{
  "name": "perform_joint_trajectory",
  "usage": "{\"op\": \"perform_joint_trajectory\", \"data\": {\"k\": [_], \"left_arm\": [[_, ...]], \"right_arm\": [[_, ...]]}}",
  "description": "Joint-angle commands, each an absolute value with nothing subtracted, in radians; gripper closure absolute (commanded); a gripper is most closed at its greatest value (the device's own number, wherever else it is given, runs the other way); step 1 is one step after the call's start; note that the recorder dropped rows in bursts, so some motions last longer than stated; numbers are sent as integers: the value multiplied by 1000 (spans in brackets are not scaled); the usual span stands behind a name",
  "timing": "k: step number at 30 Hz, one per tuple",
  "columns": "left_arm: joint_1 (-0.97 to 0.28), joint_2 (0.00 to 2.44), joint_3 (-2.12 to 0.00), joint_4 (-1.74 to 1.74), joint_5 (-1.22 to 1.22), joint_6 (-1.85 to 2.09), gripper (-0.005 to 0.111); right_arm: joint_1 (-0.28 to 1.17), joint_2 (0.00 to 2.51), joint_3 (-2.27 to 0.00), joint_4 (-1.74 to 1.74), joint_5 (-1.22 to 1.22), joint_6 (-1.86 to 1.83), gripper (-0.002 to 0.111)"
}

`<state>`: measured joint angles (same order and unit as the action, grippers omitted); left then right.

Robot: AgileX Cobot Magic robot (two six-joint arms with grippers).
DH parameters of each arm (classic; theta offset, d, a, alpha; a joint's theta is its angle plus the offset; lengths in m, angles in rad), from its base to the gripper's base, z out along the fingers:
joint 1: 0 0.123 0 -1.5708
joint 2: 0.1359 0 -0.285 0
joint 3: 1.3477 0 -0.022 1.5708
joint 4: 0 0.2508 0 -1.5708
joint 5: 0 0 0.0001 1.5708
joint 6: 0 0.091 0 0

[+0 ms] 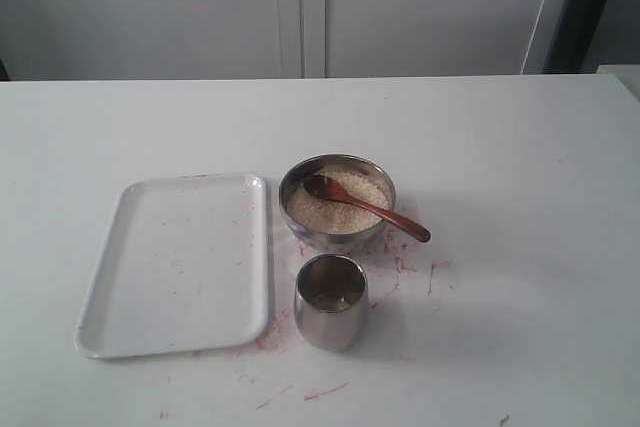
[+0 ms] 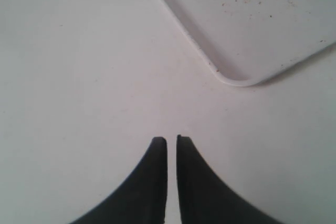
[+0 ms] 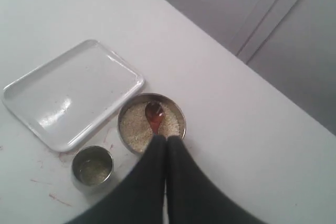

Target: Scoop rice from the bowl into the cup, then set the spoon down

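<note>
Through the right wrist camera the spoon (image 3: 154, 116) shows only its head on the rice (image 3: 134, 129). Its handle and the near rim of the bowl (image 3: 121, 124) are lost behind the dark fingers of the right gripper (image 3: 167, 138). The tray (image 2: 247, 30) runs off the edge of the left wrist picture. Whatever lies at the bottom of the cup (image 1: 330, 325) is too small to make out.

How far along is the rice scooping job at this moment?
Done: nothing clear; the small steel cup looks nearly empty. In hand: nothing; the dark wooden spoon lies ungripped in the off-white rice of the round steel bowl. Left: grasp, scoop, pour, set spoon down.
</note>
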<state>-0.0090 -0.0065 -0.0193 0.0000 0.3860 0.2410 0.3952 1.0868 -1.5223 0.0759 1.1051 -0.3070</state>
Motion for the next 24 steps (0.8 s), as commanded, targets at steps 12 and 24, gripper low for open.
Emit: {"op": "perform_joint_trajectory", "data": {"k": [12, 24], "left_arm": [[-13, 0, -10, 0, 427, 235, 92], [-13, 0, -10, 0, 427, 235, 92]], "right_arm": [[398, 1313, -1523, 62, 1103, -319, 108], [398, 1398, -1511, 8, 1081, -319, 108]]}}
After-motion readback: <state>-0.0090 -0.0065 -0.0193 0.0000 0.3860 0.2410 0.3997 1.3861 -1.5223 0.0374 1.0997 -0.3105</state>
